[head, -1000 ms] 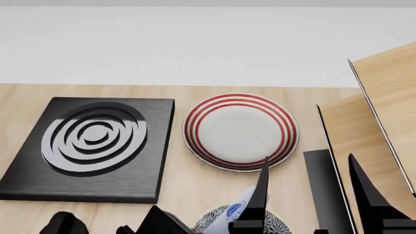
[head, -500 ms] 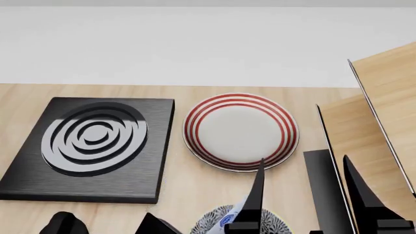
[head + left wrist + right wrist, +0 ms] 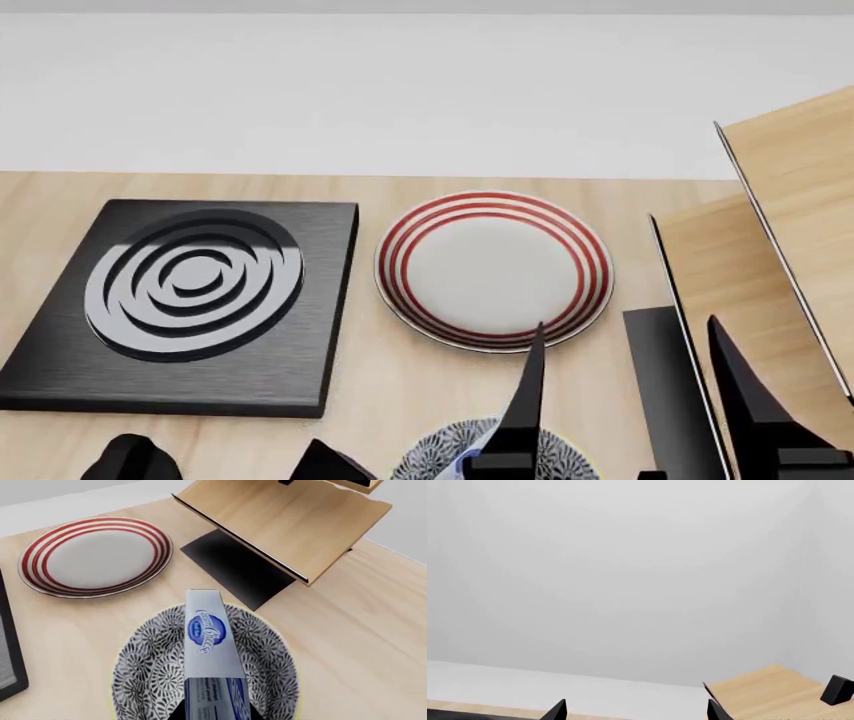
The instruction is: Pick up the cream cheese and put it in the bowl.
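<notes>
Cream cheese (image 3: 212, 655) held over the bowl (image 3: 150, 680), ready to be let go.

Low in the centre of the left wrist view, the box sits clamped in the left gripper (image 3: 212, 714), long side pointing across the bowl's middle. Best to lower it until it nears the patterned floor, then part the jaws gently so it does not tip over the rim toward the red-ringed plate (image 3: 95, 556) at upper left. The right gripper (image 3: 635, 711) looks spread and empty, facing the wall.

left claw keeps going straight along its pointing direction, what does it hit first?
Likely the bowl: the left claw holds the cream cheese aimed into the bowl's patterned inside, so the box would touch first. Depth is unclear.
</notes>
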{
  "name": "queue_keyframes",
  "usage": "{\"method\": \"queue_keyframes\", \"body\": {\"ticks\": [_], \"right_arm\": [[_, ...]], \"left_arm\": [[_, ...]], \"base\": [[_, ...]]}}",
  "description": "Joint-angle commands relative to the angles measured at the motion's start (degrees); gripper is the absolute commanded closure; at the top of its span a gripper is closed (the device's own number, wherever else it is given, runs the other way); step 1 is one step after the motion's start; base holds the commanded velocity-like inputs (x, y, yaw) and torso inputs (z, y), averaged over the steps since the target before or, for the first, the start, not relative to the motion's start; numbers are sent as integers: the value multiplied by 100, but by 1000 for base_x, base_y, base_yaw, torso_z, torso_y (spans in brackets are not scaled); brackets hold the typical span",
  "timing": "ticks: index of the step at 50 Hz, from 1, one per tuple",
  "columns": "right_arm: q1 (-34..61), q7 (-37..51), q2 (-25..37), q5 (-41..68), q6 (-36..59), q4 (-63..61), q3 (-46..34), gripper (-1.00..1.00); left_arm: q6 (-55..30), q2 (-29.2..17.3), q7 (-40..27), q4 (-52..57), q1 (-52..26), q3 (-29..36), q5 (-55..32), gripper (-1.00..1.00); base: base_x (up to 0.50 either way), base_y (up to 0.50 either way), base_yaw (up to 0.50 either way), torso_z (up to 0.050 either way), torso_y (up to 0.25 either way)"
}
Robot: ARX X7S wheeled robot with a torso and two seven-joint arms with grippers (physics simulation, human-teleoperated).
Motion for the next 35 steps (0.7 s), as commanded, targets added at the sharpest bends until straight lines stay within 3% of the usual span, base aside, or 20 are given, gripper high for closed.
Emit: {"method": "queue_keyframes", "body": {"ticks": [1, 35], "right_arm": [[-19, 3, 8, -10, -45, 32, -22, -100], [-18, 3, 27, -6, -98, 94, -97, -100]], "left_arm": [[103, -16, -37, -42, -21, 5, 3, 100], [317, -95, 59, -338, 1, 149, 63, 100]], "base": [[0, 0, 0, 0, 0], [0, 0, 0, 0, 1]]}}
